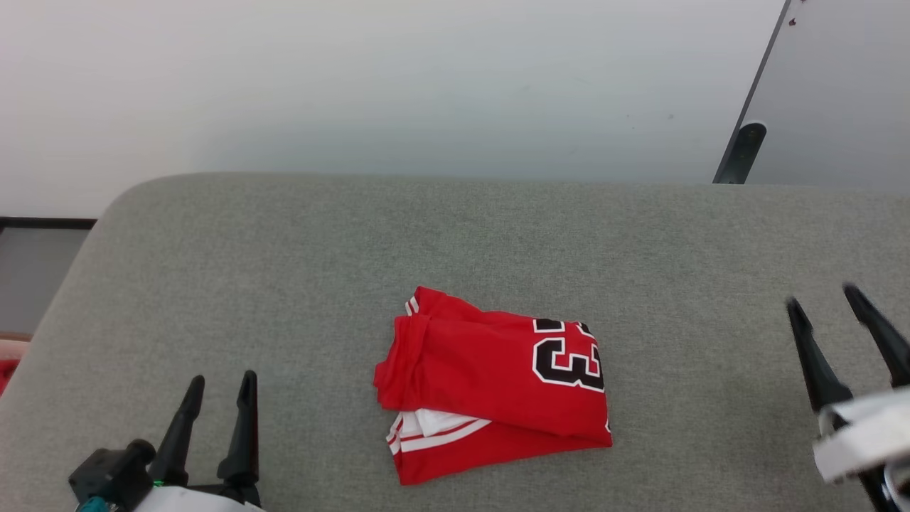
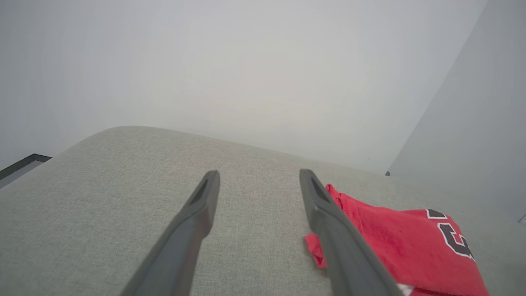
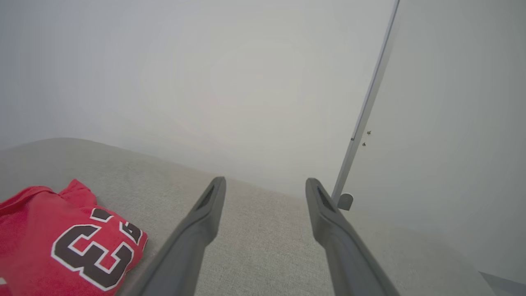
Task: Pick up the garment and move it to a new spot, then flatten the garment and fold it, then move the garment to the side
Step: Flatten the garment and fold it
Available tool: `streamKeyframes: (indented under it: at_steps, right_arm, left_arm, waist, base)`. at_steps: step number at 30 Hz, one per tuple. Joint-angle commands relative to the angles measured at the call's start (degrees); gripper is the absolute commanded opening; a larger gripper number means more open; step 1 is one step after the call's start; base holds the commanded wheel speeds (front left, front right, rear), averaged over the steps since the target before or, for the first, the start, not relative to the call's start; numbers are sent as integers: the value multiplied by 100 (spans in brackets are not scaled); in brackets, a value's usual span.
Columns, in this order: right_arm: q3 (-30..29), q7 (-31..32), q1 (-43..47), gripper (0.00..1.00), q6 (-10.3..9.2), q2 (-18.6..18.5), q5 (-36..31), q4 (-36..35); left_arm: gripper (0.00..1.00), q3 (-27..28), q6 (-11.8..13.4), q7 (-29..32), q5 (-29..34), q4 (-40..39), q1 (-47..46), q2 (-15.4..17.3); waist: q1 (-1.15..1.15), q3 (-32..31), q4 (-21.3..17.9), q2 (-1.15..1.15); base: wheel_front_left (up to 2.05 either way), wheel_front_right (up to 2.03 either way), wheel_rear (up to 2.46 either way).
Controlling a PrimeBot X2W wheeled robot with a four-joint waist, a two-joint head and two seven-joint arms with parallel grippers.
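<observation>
Checking head cam, I saw the garment (image 1: 490,384) folded on the bench (image 1: 284,249), btwn left gripper (image 1: 223,378) & right gripper (image 1: 821,295), both w/ jaws apart, empty. Left wrist cam: garment lay lower right. Right wrist cam: lower left, "3" showing.

My head camera looks forward and down from high over the near edge of the grey cushion (image 1: 284,270), toward the far wall (image 1: 355,85). The wrist camera on my left gripper (image 1: 223,377) sits low at the near left, the one on my right gripper (image 1: 820,295) low at the near right. Both face that wall. All three views share the garment (image 1: 490,384).
</observation>
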Motion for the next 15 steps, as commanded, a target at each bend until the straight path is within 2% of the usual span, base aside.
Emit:
streamKeyframes:
  at_steps: [1,6,15]
  right_arm:
    - [-378,-24,372,100,-5,223,-71,-131]
    - [-1040,-25,1000,100,-5,578,-371,-420]
    - [-1378,-19,1342,100,-5,826,-576,-644]
  left_arm:
    - [100,55,-17,1,56,-50,85,-25]
    - [100,135,-17,1,62,-112,193,2]
    - [100,197,-17,1,92,-170,253,7]
  waist:
    - [0,-25,-11,0]
    - [0,-48,-15,0]
    - [0,-45,-21,0]
  base:
    - [0,0,0]
    - [0,0,0]
    - [0,0,0]
